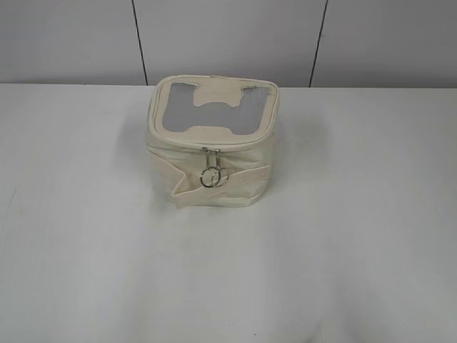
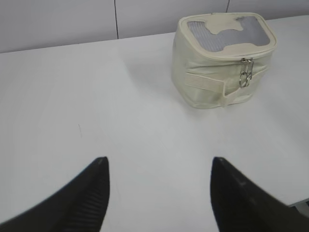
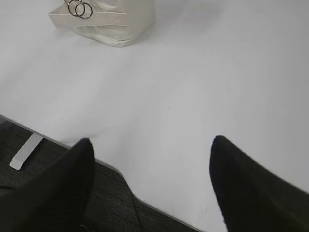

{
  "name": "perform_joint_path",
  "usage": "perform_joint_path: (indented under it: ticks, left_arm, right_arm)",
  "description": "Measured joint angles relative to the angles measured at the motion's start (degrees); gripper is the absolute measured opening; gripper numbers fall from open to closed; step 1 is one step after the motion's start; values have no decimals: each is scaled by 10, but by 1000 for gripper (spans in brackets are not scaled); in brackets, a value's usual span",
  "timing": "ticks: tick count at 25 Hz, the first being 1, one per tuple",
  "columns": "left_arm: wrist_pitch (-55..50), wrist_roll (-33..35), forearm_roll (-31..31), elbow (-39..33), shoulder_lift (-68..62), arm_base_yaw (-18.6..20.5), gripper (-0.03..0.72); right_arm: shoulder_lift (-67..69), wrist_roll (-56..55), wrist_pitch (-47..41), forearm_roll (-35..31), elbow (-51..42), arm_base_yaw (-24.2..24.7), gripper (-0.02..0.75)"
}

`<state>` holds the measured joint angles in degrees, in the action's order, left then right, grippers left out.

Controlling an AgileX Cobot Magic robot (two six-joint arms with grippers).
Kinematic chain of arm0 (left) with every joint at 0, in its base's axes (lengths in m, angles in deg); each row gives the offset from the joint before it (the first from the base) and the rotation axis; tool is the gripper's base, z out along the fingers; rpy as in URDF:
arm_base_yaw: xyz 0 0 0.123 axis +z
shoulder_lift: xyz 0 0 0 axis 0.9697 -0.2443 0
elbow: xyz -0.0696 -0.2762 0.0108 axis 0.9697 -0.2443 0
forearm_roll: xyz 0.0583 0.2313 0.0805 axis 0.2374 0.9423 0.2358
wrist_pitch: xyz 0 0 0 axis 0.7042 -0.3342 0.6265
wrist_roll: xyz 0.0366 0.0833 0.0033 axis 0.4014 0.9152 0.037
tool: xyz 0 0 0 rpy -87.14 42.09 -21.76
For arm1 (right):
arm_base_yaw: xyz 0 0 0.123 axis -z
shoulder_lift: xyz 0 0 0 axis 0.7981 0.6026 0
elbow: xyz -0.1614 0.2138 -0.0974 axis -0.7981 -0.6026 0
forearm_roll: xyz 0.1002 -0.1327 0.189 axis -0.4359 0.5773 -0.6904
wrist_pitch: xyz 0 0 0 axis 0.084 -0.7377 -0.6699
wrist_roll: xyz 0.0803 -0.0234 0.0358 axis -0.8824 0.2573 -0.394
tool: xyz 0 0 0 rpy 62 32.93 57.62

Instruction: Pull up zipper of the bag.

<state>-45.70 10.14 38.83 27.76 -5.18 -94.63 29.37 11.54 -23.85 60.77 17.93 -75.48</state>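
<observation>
The cream bag (image 1: pixel 214 186) stands on the white table, its grey mesh top with a bone-shaped patch facing up. The zipper (image 1: pixel 182 141) runs round the top rim; its silver ring pulls (image 1: pixel 213 176) hang down the front. The bag also shows in the left wrist view (image 2: pixel 203 87), far upper right, with the pulls (image 2: pixel 245 77). In the right wrist view only its lower corner (image 3: pixel 116 24) and the rings (image 3: pixel 80 8) show. My left gripper (image 2: pixel 159 162) is open and empty over bare table. My right gripper (image 3: pixel 150 141) is open and empty above the table's front edge. Neither gripper shows in the exterior view.
The white table (image 1: pixel 343 250) stretches around the bag. Its front edge (image 3: pixel 72 145) crosses the right wrist view, with dark floor and a pale strip (image 3: pixel 26 151) below. A grey panelled wall (image 1: pixel 228 36) stands behind.
</observation>
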Motion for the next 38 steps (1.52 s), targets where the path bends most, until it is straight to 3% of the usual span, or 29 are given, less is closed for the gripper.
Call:
perform_joint_path:
  ticks: [10, 13, 16, 19, 22, 38]
  left_arm:
    - [0, 0, -2, 0, 0, 5, 506]
    - [0, 0, -2, 0, 0, 46, 506]
    - [0, 0, -2, 0, 0, 108, 506]
    - [1, 0, -2, 0, 0, 144, 506]
    - [2, 0, -2, 0, 0, 146, 506]
    - [2, 0, -2, 0, 0, 148, 506]
  right_arm:
    - [0, -2, 0, 1, 0, 3, 577]
    - [0, -2, 1, 1, 0, 36, 577]
    - [-1, -3, 1, 1, 0, 98, 577]
    - [-4, -4, 1, 2, 0, 157, 577]
    - [-20, -4, 1, 2, -1, 177, 577]
    - [-20, -5, 2, -3, -2, 179, 577]
